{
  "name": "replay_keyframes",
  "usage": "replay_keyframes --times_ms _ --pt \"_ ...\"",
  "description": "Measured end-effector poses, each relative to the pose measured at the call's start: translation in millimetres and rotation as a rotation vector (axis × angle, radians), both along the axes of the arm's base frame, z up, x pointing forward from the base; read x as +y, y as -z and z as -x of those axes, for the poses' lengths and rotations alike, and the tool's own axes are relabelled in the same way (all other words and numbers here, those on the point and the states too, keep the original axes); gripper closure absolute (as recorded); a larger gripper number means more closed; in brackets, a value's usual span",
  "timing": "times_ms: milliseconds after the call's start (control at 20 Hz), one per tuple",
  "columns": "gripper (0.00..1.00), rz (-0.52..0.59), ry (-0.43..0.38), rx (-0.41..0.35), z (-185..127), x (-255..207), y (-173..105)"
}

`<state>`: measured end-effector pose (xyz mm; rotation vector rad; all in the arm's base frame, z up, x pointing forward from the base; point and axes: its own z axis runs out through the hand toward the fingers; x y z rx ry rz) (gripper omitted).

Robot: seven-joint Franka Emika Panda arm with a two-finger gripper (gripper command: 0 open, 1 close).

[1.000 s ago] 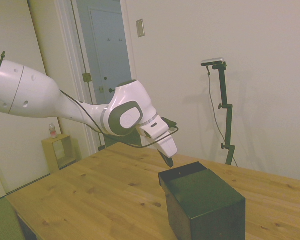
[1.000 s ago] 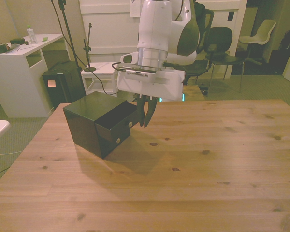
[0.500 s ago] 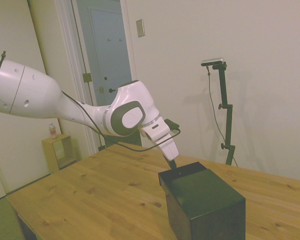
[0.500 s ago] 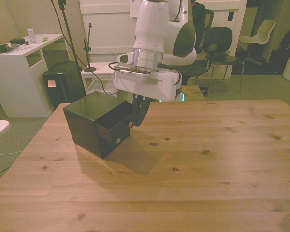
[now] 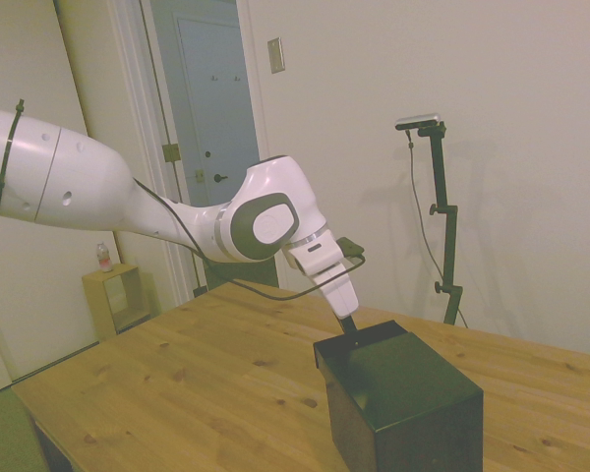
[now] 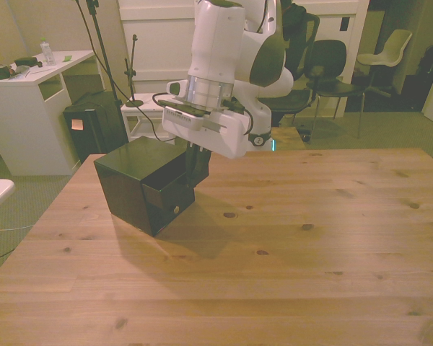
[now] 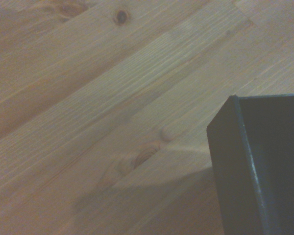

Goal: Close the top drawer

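Just below the gripper point(image 6: 195, 175), the top drawer point(image 6: 170, 188) is seen part-way out of the cabinet point(image 6: 133, 184) — its glossy front juts toward the table point(image 6: 289, 245) edge. Contact appears to be made at the front, and the jaws are closed. Most of the push — by this judgement — is left.

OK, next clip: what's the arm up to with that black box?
The white arm's gripper is down against the front of the top drawer of a small dark cabinet on the wooden table. The drawer is not shut yet: in the front view it juts out a little past the cabinet's face. From the pose, the arm looks to be pushing it in. The cabinet's lower front sits flush.
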<state>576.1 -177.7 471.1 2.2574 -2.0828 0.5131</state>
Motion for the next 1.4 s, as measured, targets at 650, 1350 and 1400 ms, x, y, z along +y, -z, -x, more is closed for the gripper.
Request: replay_keyframes --times_ms 650,1350,1400 --pt "1.0 -0.002 0.102 0.168 12.2 -8.6 7.8" --pt "1.0 -0.005 0.17 0.275 24.5 -6.2 3.3" --pt "1.0 -0.006 0.177 0.281 25.1 -6.0 3.1"
